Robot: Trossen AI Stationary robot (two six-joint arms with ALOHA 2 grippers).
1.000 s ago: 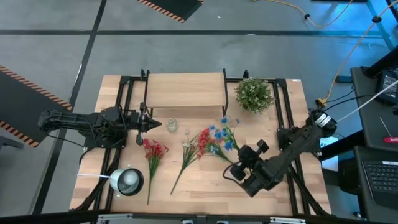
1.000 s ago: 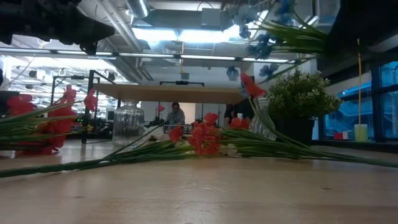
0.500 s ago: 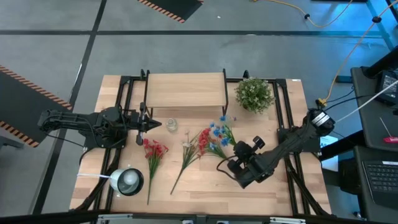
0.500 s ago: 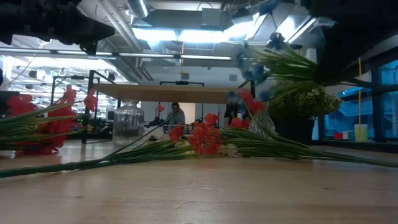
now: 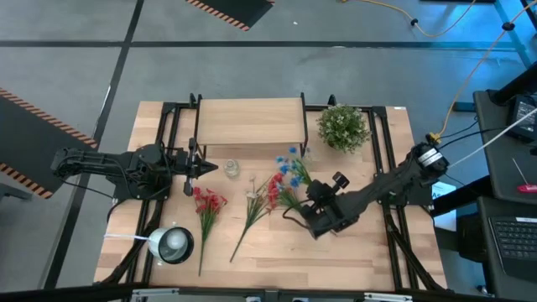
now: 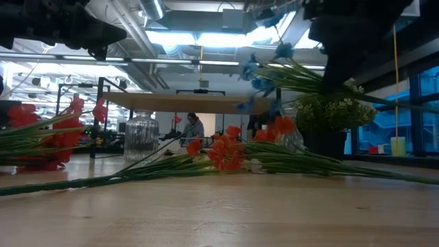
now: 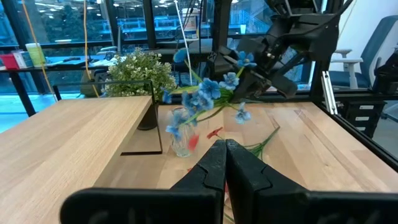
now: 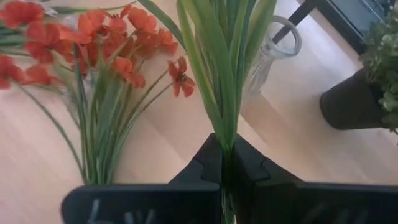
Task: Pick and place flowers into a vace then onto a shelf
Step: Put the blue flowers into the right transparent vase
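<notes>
Right gripper (image 8: 225,163) clamped on blue flower sprig (image 5: 290,170), seemingly lifted above table (image 5: 369,260)

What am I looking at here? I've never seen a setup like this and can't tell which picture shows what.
Two robot arms work at a wooden table. One camera looks straight down, one sits at tabletop height, and one rides on each wrist. The right gripper is shut on the blue flower, held above the table near a small glass vase. The left gripper, shut and empty, waits beside another glass vase. Red flowers and a mixed sprig bunch lie on the table. A shelf and a potted plant stand at the back.
</notes>
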